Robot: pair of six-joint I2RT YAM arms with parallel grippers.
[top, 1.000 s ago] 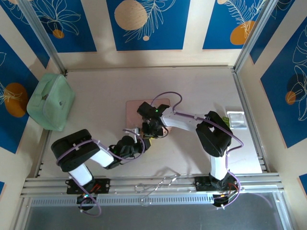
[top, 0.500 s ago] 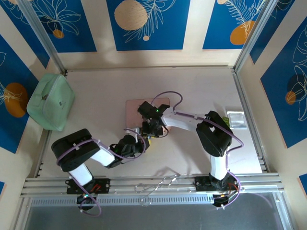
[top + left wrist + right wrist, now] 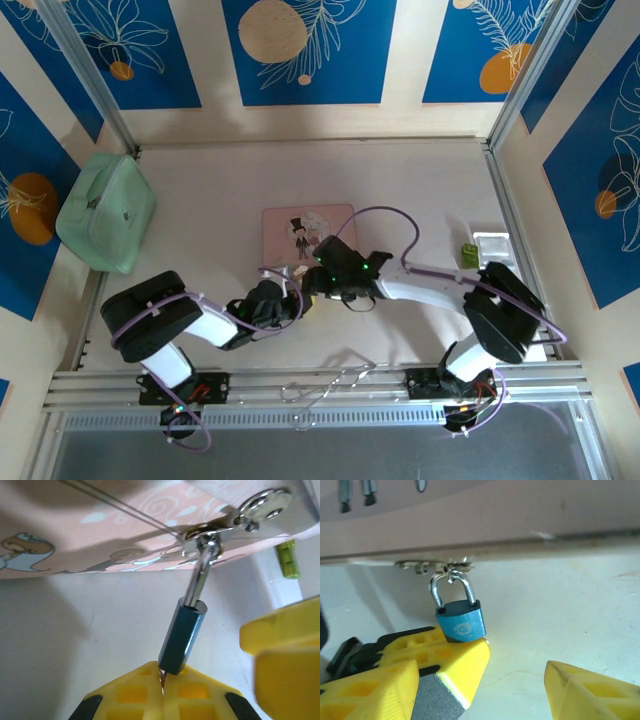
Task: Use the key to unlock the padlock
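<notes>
Bare tabletop (image 3: 560,610) lies open ahead and right of the right gripper (image 3: 515,680), whose 2 fingers are spread and hold nothing. Just ahead of its left finger, the padlock (image 3: 461,622) hangs from the pink tin's clasp (image 3: 445,566). The left gripper (image 3: 162,692), held low over the table, is clamped on a thin brassy key (image 3: 161,677) under the padlock.

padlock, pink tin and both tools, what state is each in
padlock, closed, hooked through the clasp
pink tin, lid shut, clasp padlocked
left tool, shut, tips at the padlock's underside
right tool, open, holding nothing, beside the padlock
</notes>
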